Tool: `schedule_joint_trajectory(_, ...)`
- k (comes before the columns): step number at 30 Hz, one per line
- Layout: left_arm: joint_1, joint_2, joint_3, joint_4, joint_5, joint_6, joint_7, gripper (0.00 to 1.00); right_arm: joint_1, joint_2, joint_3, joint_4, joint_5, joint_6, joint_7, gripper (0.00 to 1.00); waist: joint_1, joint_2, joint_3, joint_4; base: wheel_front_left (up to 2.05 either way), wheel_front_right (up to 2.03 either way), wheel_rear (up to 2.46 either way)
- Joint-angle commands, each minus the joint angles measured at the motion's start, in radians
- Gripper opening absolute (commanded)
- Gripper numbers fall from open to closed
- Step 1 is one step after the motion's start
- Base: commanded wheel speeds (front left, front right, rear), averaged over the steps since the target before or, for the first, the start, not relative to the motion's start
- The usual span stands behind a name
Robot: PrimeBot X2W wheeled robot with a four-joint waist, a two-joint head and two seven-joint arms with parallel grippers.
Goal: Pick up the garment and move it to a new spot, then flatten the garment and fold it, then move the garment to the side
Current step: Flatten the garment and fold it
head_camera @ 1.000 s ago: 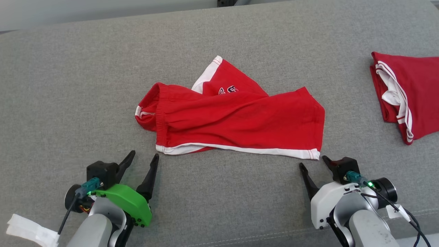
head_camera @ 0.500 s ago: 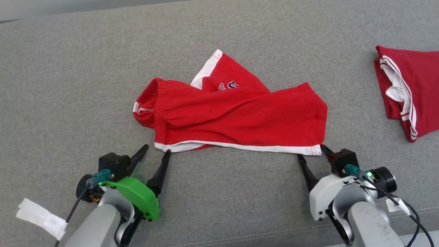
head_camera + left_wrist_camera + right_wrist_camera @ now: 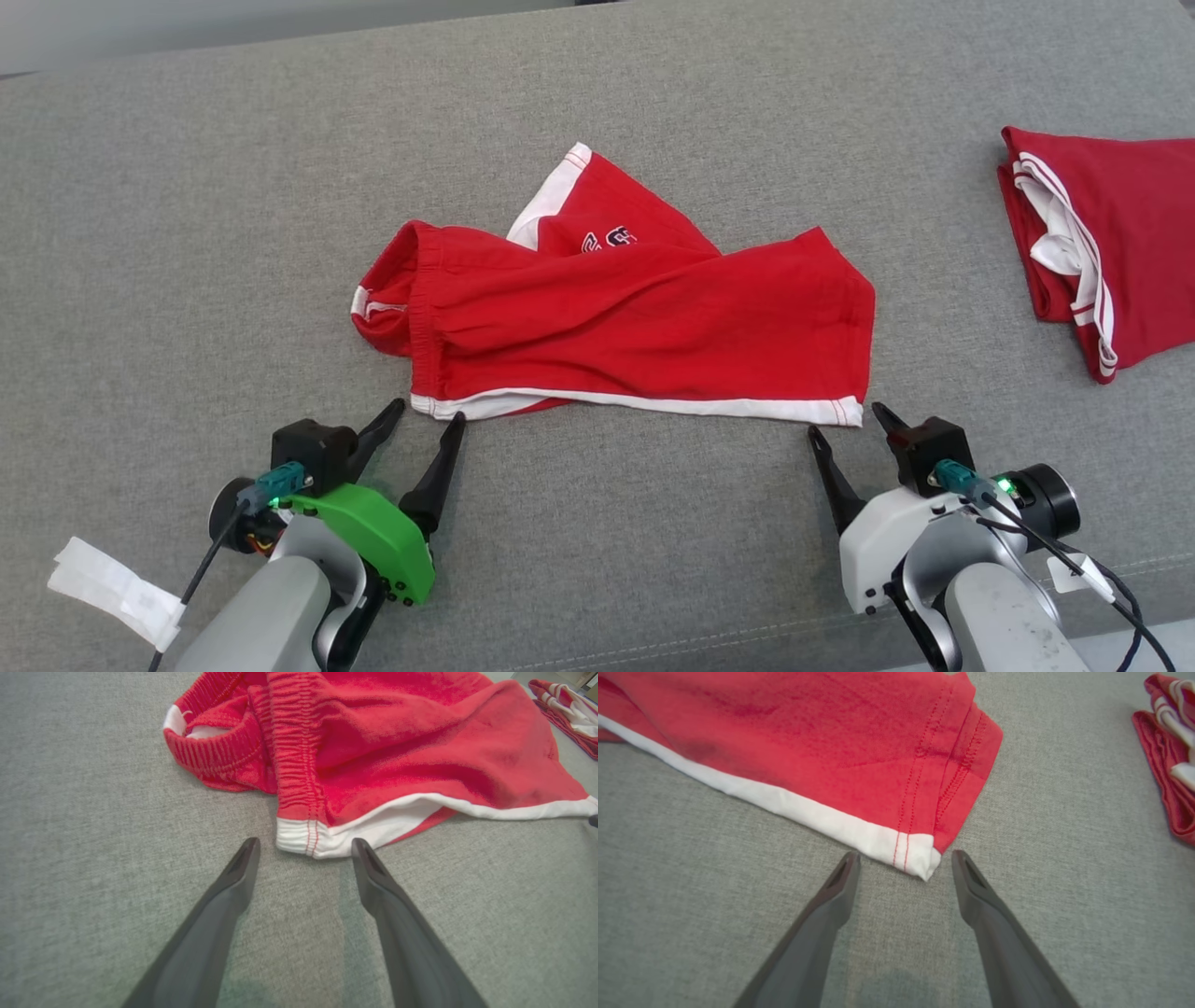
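1. Red garment w/ white trim is lying crumpled mid-way across the grey fabric surface, long side running left to right.
2. Its elastic waistband is bunching up at the left end; the stitched hem is sitting at the right end.
3. A 2nd layer is poking out on the far side, showing a white stripe & part of a dark logo.
4. Left gripper is sitting just near of the garment's near-left corner, jaws standing wide apart, holding nothing, fingers pointing far.
5. In left wrist view the white-trimmed corner is lying just beyond the fingertips, lined up w/ the gap btwn them; touching or not, can't tell.
6. Right gripper is sitting by the near-right corner, jaws also spread wide, empty.
7. In right wrist view the white corner tip is reaching in btwn the two fingertips, not clamped.
8. Second red garment w/ white stripes is lying folded at the far right, well apart from the first, running off the right edge.
9. Green cover is showing on the left wrist; white tag is hanging at the near left beside that arm.
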Motion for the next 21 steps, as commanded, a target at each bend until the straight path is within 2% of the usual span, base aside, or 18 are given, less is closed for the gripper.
schedule_joint_trajectory(1, -0.017, 0.009, -0.004, 0.005, -0.007, 0.000, -0.006, 1.00, 0.002, 0.000, 0.002, -0.004, -0.005, 0.000, 0.003, 1.00, 0.0000, 0.0107, 0.000, 0.000, 0.00, 0.00, 0.00)
schedule_joint_trajectory(21, -0.080, 0.017, -0.093, 0.023, -0.054, 0.000, -0.025, 1.00, -0.054, -0.017, 0.037, 0.064, 0.022, 0.000, -0.006, 1.00, 0.0000, 0.0107, 0.023, 0.014, 0.00, 0.00, 0.00)
